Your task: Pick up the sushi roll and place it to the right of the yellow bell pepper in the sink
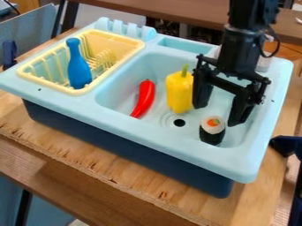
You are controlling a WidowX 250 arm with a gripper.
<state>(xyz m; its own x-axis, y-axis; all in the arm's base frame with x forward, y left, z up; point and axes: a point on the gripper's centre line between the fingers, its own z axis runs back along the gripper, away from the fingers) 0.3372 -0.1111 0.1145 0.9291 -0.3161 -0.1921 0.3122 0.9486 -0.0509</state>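
Observation:
The black gripper hangs over the right part of the sink basin, its two fingers spread apart and nothing between them. Just below the fingertips is a sushi roll with a dark wrap, white top and orange centre. A yellow pepper with a green stem stands upright close to the left finger. Left of it a red chili pepper lies in the basin. In the yellow dish rack on the sink's left side, a blue bowling-pin shape leans upright.
The light-blue toy sink rests on a wooden table. The basin's raised rim runs along the front, and a drain hole lies between the yellow pepper and sushi roll.

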